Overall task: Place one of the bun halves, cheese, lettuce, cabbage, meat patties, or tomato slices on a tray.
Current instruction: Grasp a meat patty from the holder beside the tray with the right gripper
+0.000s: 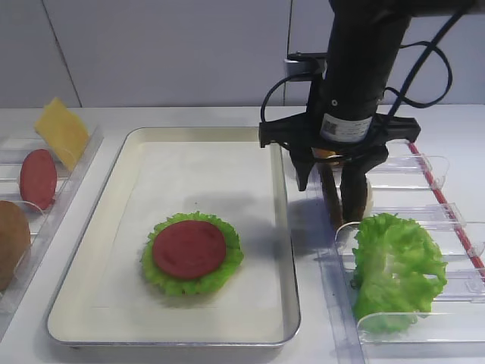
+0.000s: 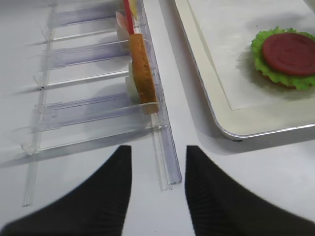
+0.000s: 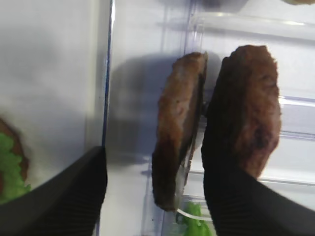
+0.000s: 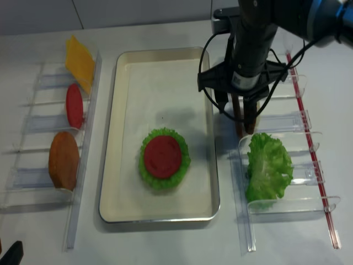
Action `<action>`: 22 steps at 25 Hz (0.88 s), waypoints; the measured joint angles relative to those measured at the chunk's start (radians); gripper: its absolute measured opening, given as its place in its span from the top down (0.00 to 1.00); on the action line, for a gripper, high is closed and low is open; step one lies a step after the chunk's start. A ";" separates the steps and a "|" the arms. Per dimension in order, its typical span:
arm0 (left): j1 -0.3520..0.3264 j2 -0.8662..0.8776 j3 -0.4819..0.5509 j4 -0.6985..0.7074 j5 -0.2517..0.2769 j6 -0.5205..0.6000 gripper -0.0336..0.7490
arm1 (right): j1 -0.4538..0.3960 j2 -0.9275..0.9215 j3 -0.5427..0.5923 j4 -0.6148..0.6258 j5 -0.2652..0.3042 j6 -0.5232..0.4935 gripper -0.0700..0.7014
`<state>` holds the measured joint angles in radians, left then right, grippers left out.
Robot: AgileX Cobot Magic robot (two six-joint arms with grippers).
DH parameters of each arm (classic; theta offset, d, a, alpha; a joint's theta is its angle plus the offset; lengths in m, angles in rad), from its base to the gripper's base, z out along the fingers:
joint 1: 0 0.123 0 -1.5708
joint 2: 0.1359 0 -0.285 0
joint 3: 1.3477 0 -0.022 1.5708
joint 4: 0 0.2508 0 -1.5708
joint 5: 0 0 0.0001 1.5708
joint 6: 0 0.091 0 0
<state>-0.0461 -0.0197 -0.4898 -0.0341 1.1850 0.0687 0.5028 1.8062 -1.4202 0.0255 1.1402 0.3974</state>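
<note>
Now we see the right gripper spread wide around one of the upright meat patties (left gripper also released, holding nothing), nothing clenched.

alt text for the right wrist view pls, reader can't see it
The right gripper hangs open over a clear plastic rack, its dark jaws straddling the nearer of two meat patties standing on edge side by side. Lettuce shows at the bottom edge, and the tray fills the left, with more lettuce at its lower corner.
</note>
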 joint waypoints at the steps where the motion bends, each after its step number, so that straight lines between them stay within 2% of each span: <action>1: 0.000 0.000 0.000 0.000 0.000 0.000 0.61 | 0.000 0.005 0.000 0.000 -0.002 0.000 0.36; 8: 0.000 0.000 0.000 0.000 0.000 0.000 0.61 | 0.000 0.028 0.000 -0.005 -0.008 0.000 0.39; 16: 0.000 0.000 0.000 0.000 0.000 0.000 0.61 | 0.000 0.034 -0.002 -0.026 -0.008 0.000 0.69; 18: 0.000 0.000 0.000 0.000 0.000 0.000 0.61 | 0.000 0.034 -0.004 -0.037 0.001 0.000 0.72; 22: 0.000 0.000 0.000 0.000 0.000 0.000 0.61 | 0.000 0.032 -0.004 -0.043 0.020 0.000 0.73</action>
<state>-0.0461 -0.0197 -0.4898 -0.0341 1.1850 0.0687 0.5028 1.8379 -1.4245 -0.0179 1.1600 0.3974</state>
